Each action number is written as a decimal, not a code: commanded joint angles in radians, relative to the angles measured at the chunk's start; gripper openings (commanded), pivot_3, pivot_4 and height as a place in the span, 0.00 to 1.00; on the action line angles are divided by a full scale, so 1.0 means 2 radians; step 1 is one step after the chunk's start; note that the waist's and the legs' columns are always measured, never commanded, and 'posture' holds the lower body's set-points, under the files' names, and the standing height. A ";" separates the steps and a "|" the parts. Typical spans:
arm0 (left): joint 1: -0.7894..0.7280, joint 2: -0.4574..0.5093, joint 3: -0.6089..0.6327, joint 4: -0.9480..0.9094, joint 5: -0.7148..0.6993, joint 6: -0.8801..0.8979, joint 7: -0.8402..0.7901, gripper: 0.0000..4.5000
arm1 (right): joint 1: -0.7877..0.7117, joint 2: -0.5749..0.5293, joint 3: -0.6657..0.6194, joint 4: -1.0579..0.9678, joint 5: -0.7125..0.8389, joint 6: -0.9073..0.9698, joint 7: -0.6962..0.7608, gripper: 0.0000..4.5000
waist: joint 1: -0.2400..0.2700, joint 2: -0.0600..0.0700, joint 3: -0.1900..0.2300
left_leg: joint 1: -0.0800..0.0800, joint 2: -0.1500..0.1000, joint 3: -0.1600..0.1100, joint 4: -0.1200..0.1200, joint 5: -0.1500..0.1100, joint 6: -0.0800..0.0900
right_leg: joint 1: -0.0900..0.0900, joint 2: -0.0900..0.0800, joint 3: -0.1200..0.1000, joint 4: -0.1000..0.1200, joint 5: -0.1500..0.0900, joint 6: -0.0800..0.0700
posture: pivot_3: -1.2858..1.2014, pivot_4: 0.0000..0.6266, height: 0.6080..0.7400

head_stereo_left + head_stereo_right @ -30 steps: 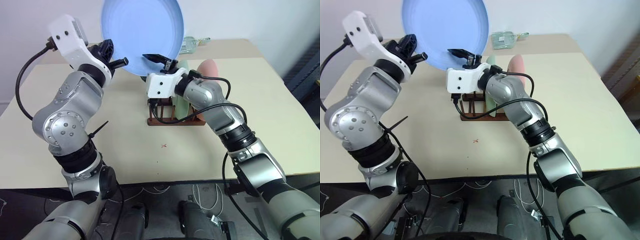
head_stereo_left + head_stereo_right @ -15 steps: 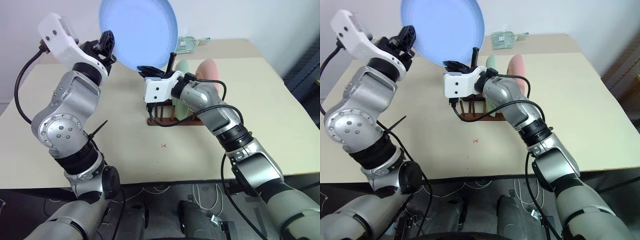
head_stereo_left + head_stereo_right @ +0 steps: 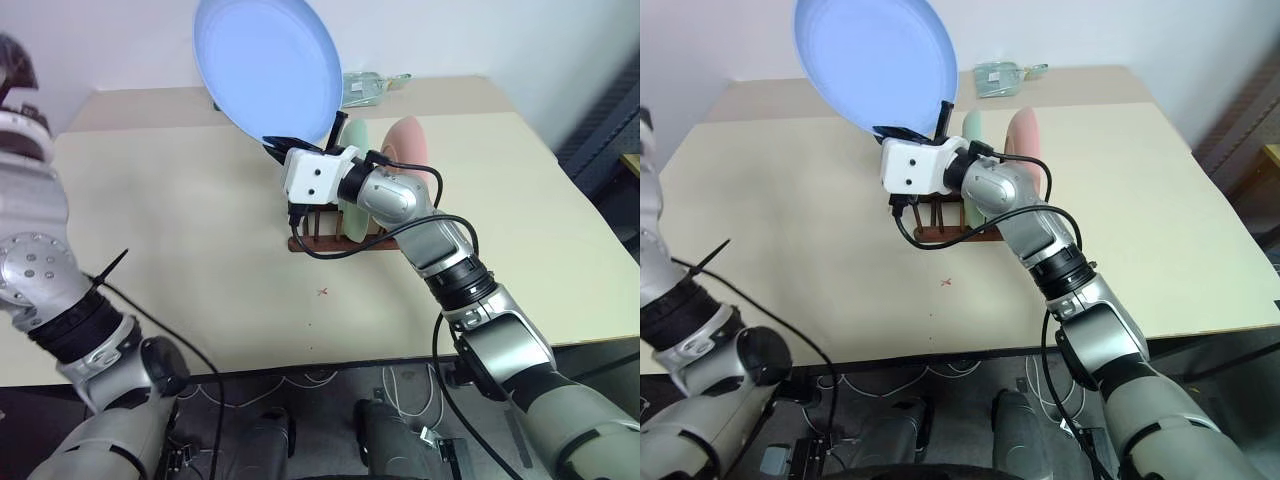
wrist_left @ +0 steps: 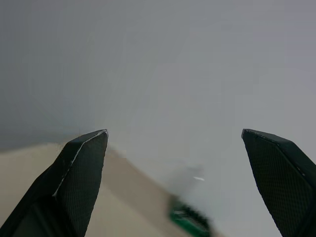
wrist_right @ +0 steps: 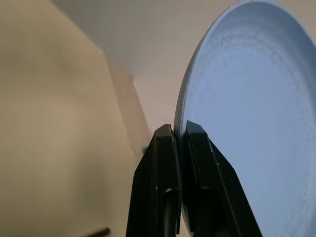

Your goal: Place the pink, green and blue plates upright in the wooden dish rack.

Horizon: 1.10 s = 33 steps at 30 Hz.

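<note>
Round matte blue plate (image 3: 265, 68) pinched at its 6 o'clock rim by right hand (image 5: 178, 136), above wooden rack (image 3: 320, 238) bearing green plate (image 3: 357, 140) and pink plate (image 3: 405, 140); left hand (image 4: 175, 143) wide, empty.

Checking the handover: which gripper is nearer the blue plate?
Right. The right gripper is clamped on the blue plate's lower rim; the left gripper is open, well off to the side.

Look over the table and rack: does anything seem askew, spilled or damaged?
Nothing stands out. The green plate and pink plate stand upright in the wooden dish rack; the right gripper pinches the blue plate by its rim above it.
</note>
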 commanded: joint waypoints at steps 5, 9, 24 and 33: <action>0.235 0.074 -0.165 -0.005 0.119 -0.064 -0.189 0.99 | 0.037 0.089 -0.110 -0.169 0.257 0.261 0.018 0.00 | 0.000 0.000 0.000 | 0.000 0.000 0.000 0.000 0.000 0.001 | 0.000 0.000 0.000 0.000 0.000 0.000 | 0.52 0.24 1.00; 0.288 0.059 -0.197 -0.027 0.126 -0.096 -0.242 0.99 | 0.056 0.106 -0.137 -0.226 0.335 0.358 -0.001 0.00 | 0.003 0.000 0.000 | 0.000 0.000 -0.001 -0.001 -0.002 0.003 | -0.001 0.000 0.000 0.000 0.000 -0.001 | 0.52 0.24 1.00; 0.351 0.046 -0.277 -0.073 0.116 -0.116 -0.390 0.99 | 0.093 0.165 -0.204 -0.272 0.481 0.510 -0.141 0.00 | -0.001 0.002 0.000 | 0.000 0.000 0.000 -0.001 -0.002 0.003 | -0.001 0.000 0.000 0.001 0.000 -0.001 | 0.52 0.24 1.00; 0.351 0.038 -0.286 -0.075 0.136 -0.118 -0.392 0.99 | 0.091 0.177 -0.242 -0.237 0.523 0.537 -0.205 0.00 | -0.001 0.002 0.000 | 0.000 0.000 0.000 -0.001 -0.002 0.003 | -0.001 0.000 0.000 0.001 0.000 -0.001 | 0.52 0.24 1.00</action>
